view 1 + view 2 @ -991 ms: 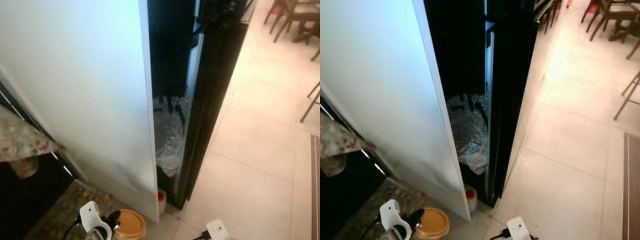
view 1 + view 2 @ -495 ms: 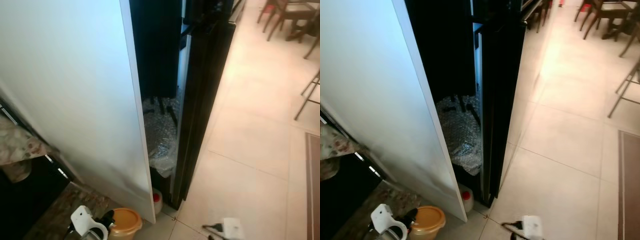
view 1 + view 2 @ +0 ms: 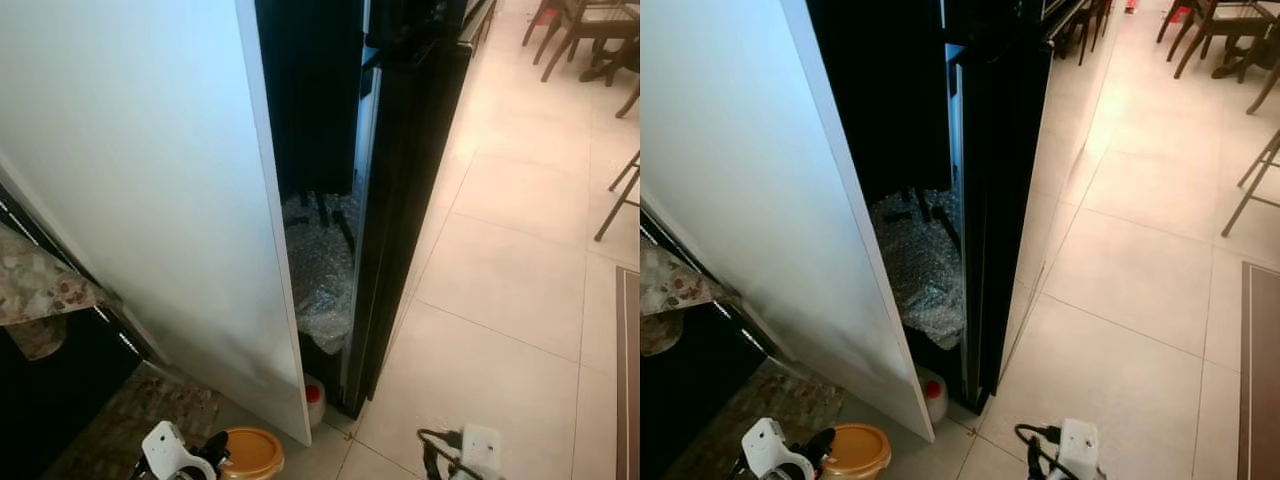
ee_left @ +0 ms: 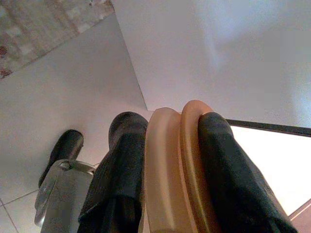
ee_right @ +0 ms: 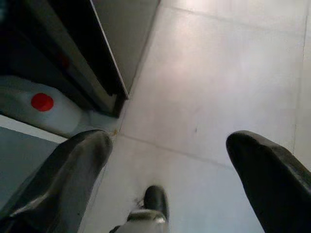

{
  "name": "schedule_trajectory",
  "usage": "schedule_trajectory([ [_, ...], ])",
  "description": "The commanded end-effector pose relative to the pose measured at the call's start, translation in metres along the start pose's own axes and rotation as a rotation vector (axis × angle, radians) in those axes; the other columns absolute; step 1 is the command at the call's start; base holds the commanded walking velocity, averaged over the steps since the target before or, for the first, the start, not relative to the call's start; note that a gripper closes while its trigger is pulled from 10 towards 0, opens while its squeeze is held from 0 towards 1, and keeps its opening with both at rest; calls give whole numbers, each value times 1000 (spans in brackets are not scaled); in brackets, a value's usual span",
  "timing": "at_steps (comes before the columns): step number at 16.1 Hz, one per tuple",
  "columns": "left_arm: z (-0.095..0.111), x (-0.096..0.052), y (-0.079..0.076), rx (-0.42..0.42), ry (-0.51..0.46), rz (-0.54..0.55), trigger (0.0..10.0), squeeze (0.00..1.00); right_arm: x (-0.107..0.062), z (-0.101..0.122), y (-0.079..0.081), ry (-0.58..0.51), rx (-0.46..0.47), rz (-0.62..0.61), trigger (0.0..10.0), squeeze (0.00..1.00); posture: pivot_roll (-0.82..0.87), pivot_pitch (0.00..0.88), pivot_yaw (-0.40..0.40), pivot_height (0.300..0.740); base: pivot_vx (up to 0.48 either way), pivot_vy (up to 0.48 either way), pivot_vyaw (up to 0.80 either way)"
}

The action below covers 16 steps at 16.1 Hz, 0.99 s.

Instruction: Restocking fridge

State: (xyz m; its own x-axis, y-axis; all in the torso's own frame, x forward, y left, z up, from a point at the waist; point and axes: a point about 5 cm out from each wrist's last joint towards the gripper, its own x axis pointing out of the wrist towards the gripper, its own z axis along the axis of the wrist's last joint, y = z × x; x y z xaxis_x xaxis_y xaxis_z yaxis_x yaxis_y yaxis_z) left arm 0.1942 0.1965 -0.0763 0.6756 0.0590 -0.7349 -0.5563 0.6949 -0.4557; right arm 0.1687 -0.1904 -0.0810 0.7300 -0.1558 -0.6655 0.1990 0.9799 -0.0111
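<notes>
Left gripper [image 4: 170,194] clamps tan container [image 4: 172,184]; no writing legible.

The left gripper [image 4: 167,194] sits low at the robot's left, its two black fingers [image 4: 121,179] clamped on either side of an orange lidded container [image 4: 175,170]. The right gripper [image 5: 167,160] hangs low at the robot's right, its fingers [image 5: 73,165] spread wide apart with nothing between them.

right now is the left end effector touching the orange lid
Touching. In the left wrist view, the left end effector has a black finger pressed on each side of the orange lid.
</notes>
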Motion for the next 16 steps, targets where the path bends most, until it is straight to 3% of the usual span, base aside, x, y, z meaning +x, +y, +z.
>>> schedule_trajectory([
  [1,0,-1,3,27,7,3,10000,0,7,95,-12,-466,-107,-11,10000,0,-98,5,48,740,0,0,0],
  [5,-3,-1,1,47,25,-8,10000,0,-11,119,-17,-645,-117,-74,10000,0,-103,0,58,740,0,0,0],
  [8,-5,-2,7,65,37,5,10000,0,-33,138,7,-780,-199,21,10000,0,-105,0,55,740,0,0,0],
  [12,-8,-4,11,73,46,13,10000,0,-47,130,28,-730,-191,215,10000,0,-106,0,54,740,0,0,0],
  [14,-9,-4,12,76,50,15,10000,0,-43,118,27,-628,-148,265,10000,0,-108,0,53,740,0,0,0],
  [16,-10,-4,12,80,52,14,10000,0,-39,120,22,-607,-129,259,10000,0,-106,0,48,740,0,0,0],
])
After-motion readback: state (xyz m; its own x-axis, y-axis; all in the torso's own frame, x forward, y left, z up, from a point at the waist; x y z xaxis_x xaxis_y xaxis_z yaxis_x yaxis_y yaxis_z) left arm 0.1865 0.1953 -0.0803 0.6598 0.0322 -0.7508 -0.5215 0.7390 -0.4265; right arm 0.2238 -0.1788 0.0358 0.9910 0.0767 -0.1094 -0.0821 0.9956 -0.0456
